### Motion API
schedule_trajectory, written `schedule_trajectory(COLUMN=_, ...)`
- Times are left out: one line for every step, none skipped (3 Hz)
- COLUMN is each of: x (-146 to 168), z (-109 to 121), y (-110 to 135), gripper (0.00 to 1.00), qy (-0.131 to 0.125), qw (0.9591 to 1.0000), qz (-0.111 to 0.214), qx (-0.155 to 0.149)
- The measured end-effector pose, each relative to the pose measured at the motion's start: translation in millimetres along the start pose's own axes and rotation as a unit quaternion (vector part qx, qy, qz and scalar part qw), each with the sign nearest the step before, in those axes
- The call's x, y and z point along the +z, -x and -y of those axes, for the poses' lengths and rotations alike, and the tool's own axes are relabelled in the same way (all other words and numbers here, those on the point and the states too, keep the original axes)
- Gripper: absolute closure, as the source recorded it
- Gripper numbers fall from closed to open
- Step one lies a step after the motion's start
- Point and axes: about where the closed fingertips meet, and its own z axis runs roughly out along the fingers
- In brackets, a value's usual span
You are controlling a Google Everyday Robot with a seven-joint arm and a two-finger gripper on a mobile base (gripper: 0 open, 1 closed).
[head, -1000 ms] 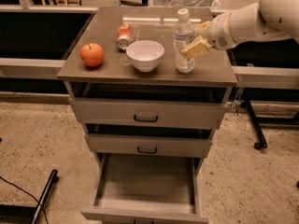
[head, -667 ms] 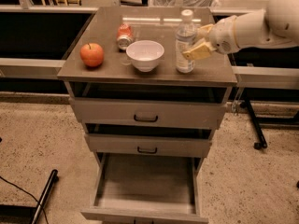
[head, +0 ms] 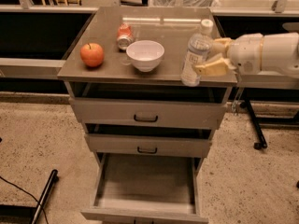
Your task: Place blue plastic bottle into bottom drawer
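The bottle (head: 194, 55) is at the front right corner of the desk (head: 173, 29), tilted so that its white cap leans toward the right and away from the camera; its base is at the desk's front edge, and whether it touches the surface cannot be told. The gripper (head: 204, 56) reaches in from the right at the height of the bottle's label; its pale fingers (head: 212, 68) clasp the bottle, one on the near side and one on the far side, closed onto its body; the white arm (head: 275, 52) runs off the right edge of the view.

The bowl (head: 145, 55) sits left of the bottle, near the middle of the desk; the red can (head: 124, 35) lies on its side just behind the bowl's left rim; the apple (head: 92, 54) stands at the left, apart from both.

Below the desk, the top drawer (head: 145, 113) and middle drawer (head: 147, 144) each stand pulled out a little, dark gaps above them; the bottom drawer (head: 145, 181) is pulled out far toward the camera, its flat grey floor bare; it juts out in front of the desk, well below the bottle.
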Motion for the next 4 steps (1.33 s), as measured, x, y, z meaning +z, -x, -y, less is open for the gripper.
schedule_trajectory(x=-7, z=-53, y=-12, gripper=1.00, qy=0.051, qw=0.9969, qz=-0.057, qx=0.015)
schedule_trajectory(x=-6, z=-61, y=-15, gripper=1.00, qy=0.061, qw=0.9958, qz=-0.066, qx=0.019)
schedule_trajectory(x=30, z=-77, y=-46, gripper=1.00, qy=0.079, qw=0.9957, qz=-0.027, qx=0.040)
schedule_trajectory(x=103, z=-130, y=-148, gripper=1.00, qy=0.114, qw=0.9914, qz=-0.022, qx=0.060)
